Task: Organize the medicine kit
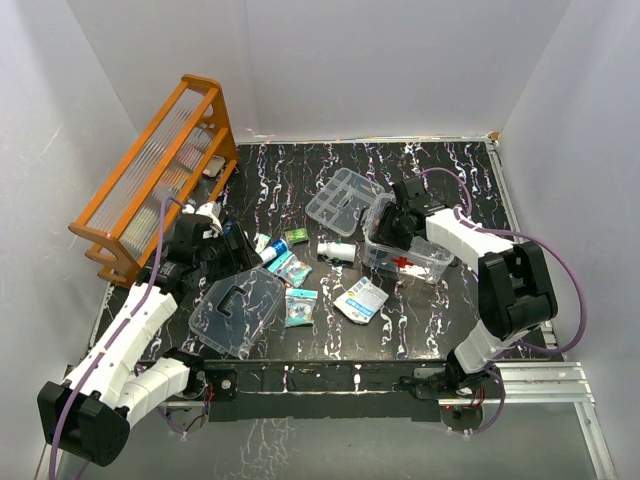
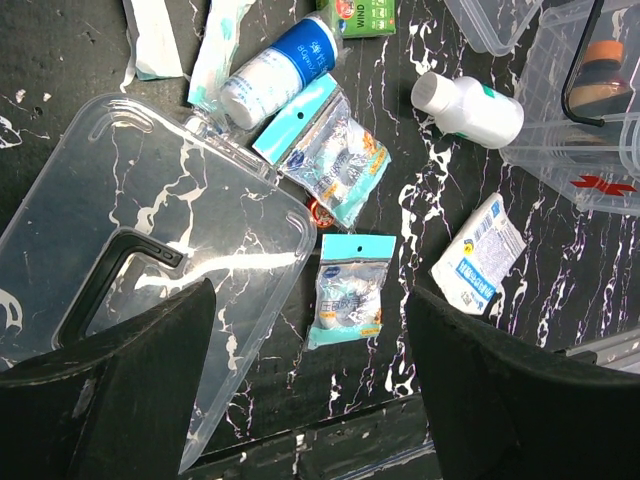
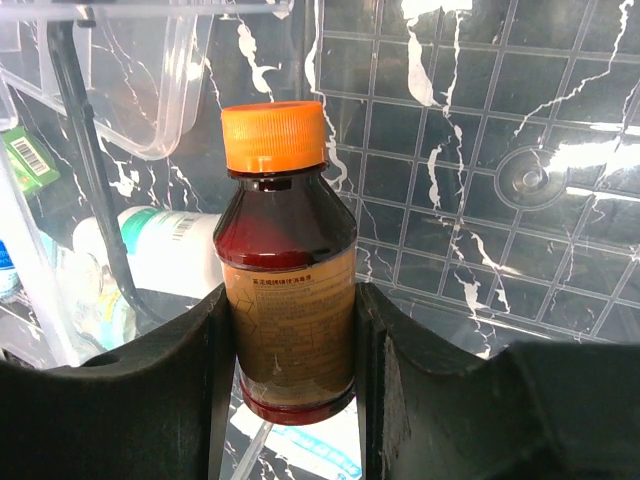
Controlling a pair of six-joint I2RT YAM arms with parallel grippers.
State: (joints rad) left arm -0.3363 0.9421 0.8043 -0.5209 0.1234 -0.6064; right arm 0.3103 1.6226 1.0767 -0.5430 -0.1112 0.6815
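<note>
Your right wrist view gives what the overhead view cannot: the right fingers (image 3: 420, 380) pinch a brown bottle (image 3: 290, 270) with an orange cap, upright between the pads; the gridded floor of the clear box (image 3: 470, 130) shows behind it, so the bottle is inside the box.

From above you can place the kit on the desk (image 1: 420, 330): the box sits toward the right edge, with a red cross on its near wall; the compartmented tray (image 1: 343, 200) lies just behind it, toward the far edge; the clear lid (image 1: 238, 310) is off the box and lies flat by the near edge, left of the middle.

Your left wrist view shows the left fingers (image 2: 130, 400) spread wide and gripping nothing, above the lid's edge and a blue-headed packet (image 2: 350, 290); the lid's dark handle (image 2: 110, 280) is plain here.

Loose between lid and box lie a white bottle (image 2: 470, 108) on its side, a blue-capped bottle (image 2: 275, 70), a second packet (image 2: 335, 160), a white sachet (image 2: 480, 255) and a green carton (image 1: 296, 237).
</note>
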